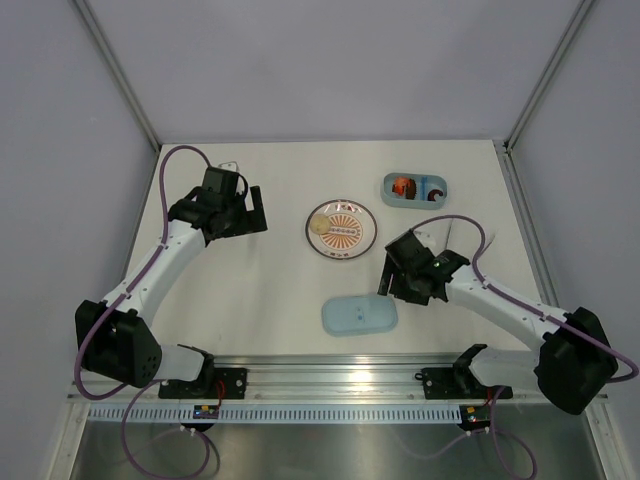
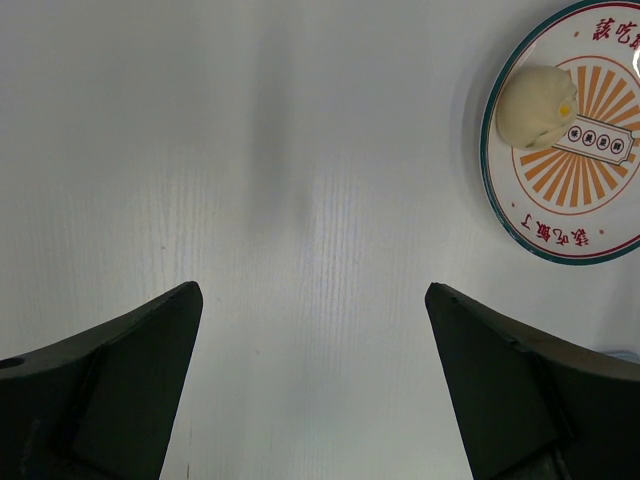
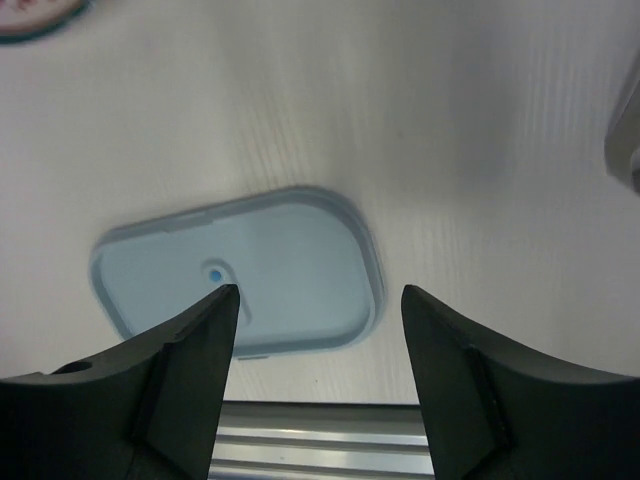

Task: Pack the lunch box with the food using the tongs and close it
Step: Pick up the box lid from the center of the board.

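The pale-blue lunch box [image 1: 415,188] stands at the back right, with red-orange [image 1: 403,186] and dark brown [image 1: 434,193] food inside it. My right gripper [image 1: 395,288] [image 3: 320,290] hovers open over the right end of the flat blue lid [image 1: 359,315] [image 3: 240,275], with nothing between its fingers. My left gripper [image 1: 257,212] [image 2: 312,290] is wide open above bare table, left of the plate [image 1: 341,228] [image 2: 560,140]. A blurred grey piece [image 3: 625,130] at the right edge of the right wrist view may be the tongs; I cannot tell.
A pale round bun [image 1: 320,222] [image 2: 537,105] lies on the left part of the sunburst plate. The metal rail [image 1: 330,378] [image 3: 320,440] runs along the near table edge just beyond the lid. Grey walls close in the table on three sides.
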### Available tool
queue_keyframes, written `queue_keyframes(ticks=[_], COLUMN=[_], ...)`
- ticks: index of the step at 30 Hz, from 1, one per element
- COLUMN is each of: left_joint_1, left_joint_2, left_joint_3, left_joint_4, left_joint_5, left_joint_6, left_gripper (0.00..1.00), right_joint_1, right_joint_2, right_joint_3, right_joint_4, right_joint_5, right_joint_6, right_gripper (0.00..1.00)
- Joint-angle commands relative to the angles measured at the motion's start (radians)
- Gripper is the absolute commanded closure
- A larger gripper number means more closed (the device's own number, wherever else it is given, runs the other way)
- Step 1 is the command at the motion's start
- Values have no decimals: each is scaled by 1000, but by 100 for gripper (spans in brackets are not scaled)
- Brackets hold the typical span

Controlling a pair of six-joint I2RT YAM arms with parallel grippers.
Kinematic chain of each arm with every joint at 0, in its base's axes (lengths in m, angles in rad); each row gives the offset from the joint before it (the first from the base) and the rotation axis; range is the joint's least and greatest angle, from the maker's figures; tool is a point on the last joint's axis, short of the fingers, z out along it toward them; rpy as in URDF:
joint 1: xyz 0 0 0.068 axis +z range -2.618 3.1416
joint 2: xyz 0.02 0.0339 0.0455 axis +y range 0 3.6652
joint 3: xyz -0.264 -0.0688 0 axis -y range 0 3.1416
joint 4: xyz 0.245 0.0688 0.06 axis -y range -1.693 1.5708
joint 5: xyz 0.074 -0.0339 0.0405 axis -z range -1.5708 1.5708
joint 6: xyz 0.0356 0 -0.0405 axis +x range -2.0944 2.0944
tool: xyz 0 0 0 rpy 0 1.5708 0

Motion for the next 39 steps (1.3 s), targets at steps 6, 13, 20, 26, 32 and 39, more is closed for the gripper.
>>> queue_keyframes(ticks=[6,13,20,26,32,39], left_joint_1=[2,0,-1,-6,-8,-8], left_joint_2=[-43,-44,-38,-29,-16,-18], left_joint_3=[27,22,25,24,41,48], left_joint_4=[-7,-13,-10,2,7,2], left_joint_5=[10,21,27,35,61,64], left_joint_6=[22,25,25,21,19,27], left_gripper=[1,1,1,1,1,1], right_joint_1=[175,192,192,192,192,193], right_joint_2=[67,111,139,117,160,181], right_joint_3=[-66,-110,-97,-107,-103,-146], right_joint_4=[-33,11,-3,-43,-23,57], right_joint_5=[53,102,136,164,150,115], right_joint_6=[252,278,275,324,353,373], right_gripper=[33,50,49,51,62,86])
